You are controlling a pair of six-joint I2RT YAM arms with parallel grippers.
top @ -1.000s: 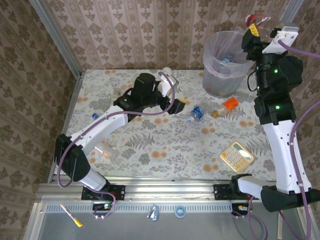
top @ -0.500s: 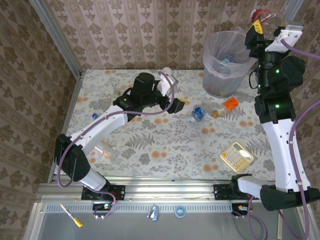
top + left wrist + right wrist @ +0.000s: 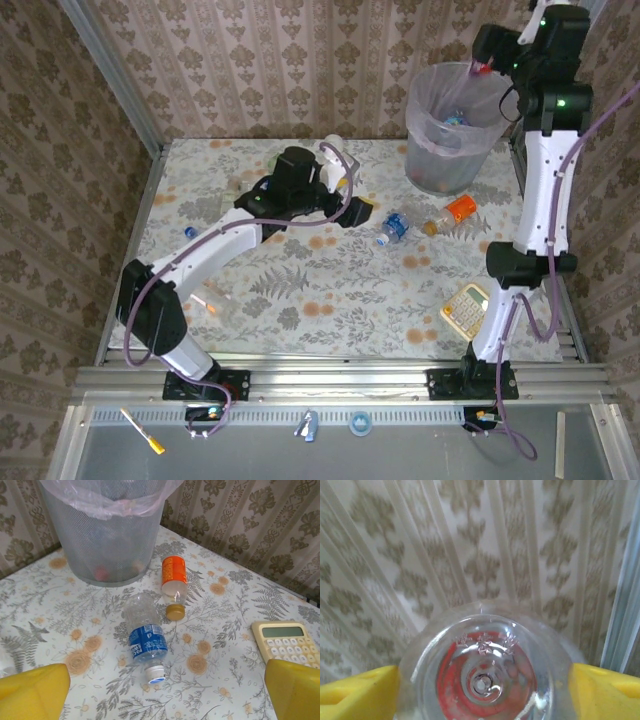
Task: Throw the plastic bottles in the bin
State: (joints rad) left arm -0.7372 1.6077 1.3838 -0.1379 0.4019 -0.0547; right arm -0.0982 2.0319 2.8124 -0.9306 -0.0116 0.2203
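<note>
Over the bin's far rim, the right gripper has a bottle between its fingers, clamped or not I can't tell. Released off-centre, it could bounce out. The left gripper gapes wide.

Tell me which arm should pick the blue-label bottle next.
Left: the left gripper hangs open above the blue-label bottle; the right gripper is by the bin, a clear bottle between its fingers.

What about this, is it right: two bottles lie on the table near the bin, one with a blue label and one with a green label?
Not quite. The second bottle has an orange label, not green; the left wrist view shows it. The rest holds.
</note>
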